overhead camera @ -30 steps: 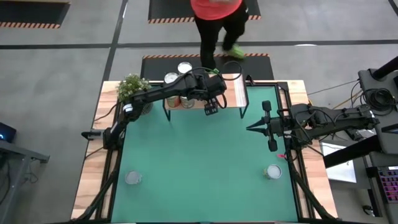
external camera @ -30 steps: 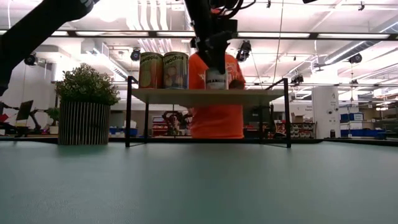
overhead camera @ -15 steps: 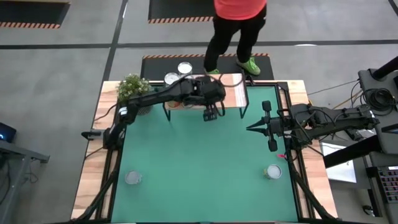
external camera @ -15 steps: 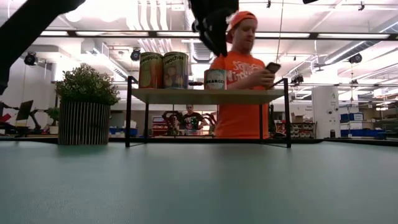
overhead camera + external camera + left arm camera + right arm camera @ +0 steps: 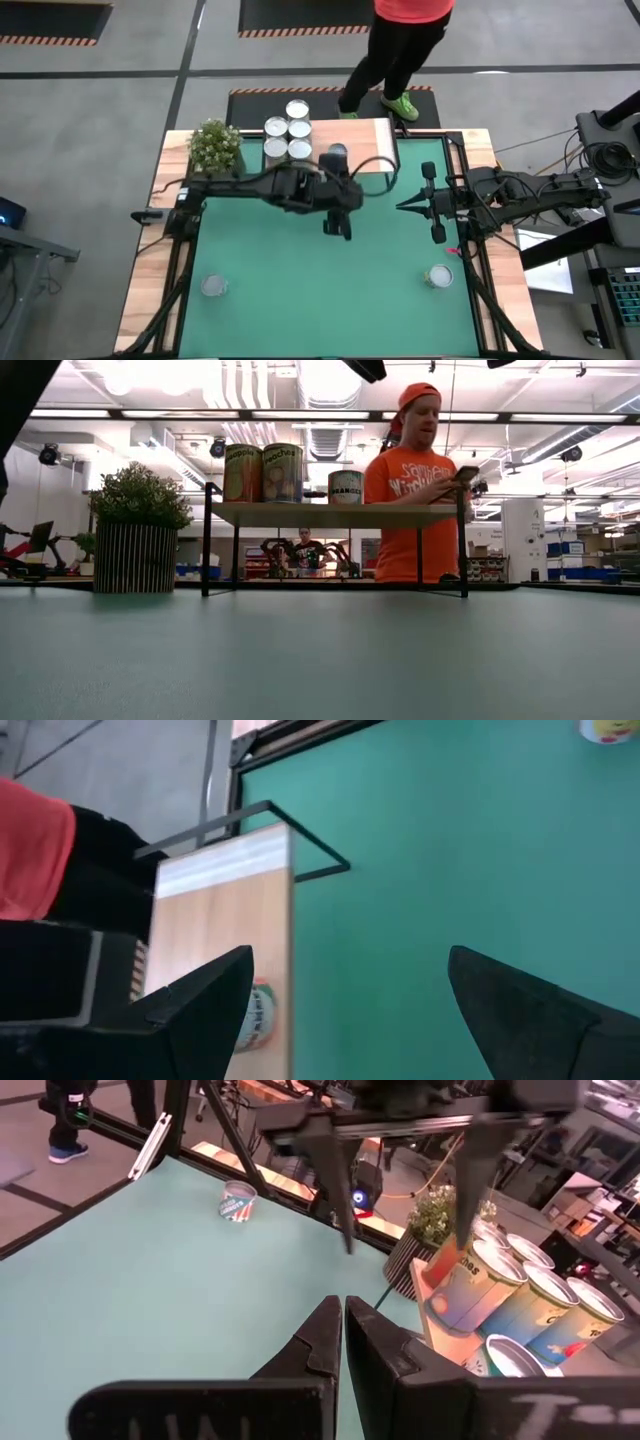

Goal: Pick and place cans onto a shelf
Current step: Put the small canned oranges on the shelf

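Pulled back from the shelf (image 5: pixel 372 143), the left hand (image 5: pixel 337 224) now hangs open and empty over the middle of the green worktop (image 5: pixel 300 280), having left a sixth can (image 5: pixel 336 153) standing alone on the board. Five other cans (image 5: pixel 287 128) stand clustered at the shelf's end nearest the potted plant (image 5: pixel 214 145). Two cans are not yet shelved: one near the worktop's front left corner (image 5: pixel 213 286), one near its front right corner (image 5: pixel 438 275). The right hand (image 5: pixel 405 207) waits closed and empty by the right edge. A person (image 5: pixel 418 490) stands behind the shelf.
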Controlling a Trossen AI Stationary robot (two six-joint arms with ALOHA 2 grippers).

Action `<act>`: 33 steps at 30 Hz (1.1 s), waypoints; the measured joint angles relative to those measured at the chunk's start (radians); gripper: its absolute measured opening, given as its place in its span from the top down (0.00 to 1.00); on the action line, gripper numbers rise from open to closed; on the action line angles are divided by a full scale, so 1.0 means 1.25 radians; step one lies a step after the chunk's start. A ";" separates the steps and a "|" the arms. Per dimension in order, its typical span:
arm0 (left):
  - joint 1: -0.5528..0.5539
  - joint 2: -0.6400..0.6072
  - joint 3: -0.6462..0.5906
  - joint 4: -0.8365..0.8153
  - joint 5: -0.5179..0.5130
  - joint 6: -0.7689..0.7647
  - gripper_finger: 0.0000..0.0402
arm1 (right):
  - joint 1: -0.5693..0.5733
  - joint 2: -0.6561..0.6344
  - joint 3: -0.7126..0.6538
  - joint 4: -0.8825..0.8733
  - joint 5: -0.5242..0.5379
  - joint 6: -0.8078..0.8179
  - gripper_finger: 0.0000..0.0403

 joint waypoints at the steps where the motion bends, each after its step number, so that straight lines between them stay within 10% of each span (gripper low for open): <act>1: -0.008 -0.004 -0.011 0.004 0.000 -0.005 0.21 | 0.000 0.000 0.000 0.000 0.000 0.002 0.98; 22: -0.058 -0.573 -0.904 0.825 -0.084 0.006 0.21 | -0.003 0.084 0.014 0.055 0.107 0.045 0.98; 33: -0.057 -0.867 -1.160 1.023 -0.084 0.056 0.21 | -0.069 0.316 0.130 0.033 0.103 0.127 0.98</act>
